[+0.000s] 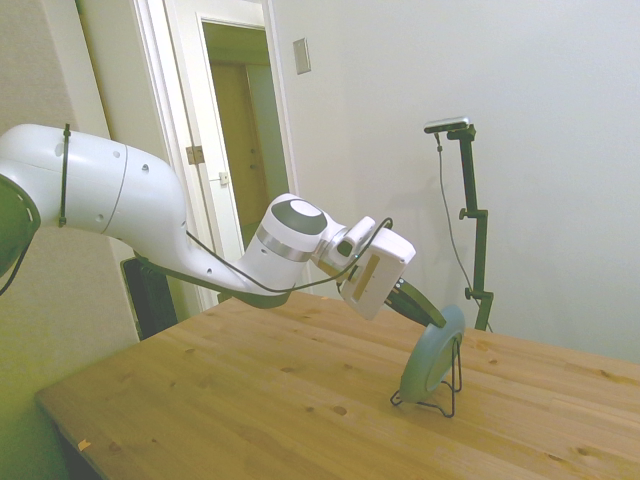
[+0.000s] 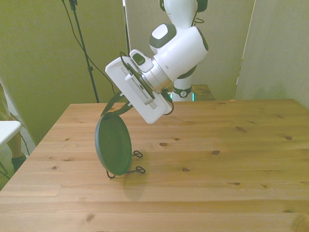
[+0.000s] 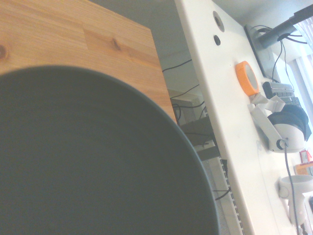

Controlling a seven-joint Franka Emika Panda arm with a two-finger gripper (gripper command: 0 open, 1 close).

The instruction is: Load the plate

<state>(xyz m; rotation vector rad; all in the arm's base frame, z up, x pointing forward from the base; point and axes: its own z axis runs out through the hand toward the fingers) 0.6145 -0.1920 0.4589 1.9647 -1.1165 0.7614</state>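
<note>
End effector (image 1: 436, 316) grips plate (image 2: 113, 145) rim — in wire stand (image 2: 136, 162).

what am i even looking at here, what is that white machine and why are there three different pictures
The white machine is a robot arm with a two-finger gripper at its end. The three pictures show one moment from three cameras: one off to the side of the table, one across the table facing the robot, and one mounted on the robot's wrist.

On the wooden table stands a thin black wire stand. A round grey-green plate sits nearly upright in it, on its edge. The gripper's dark fingers reach down to the plate's top rim and appear closed on it, though the contact is hard to see clearly.

The wrist picture is filled by the plate from very close. Behind it you can see a corner of the table and a white desk with a roll of orange tape.
</note>
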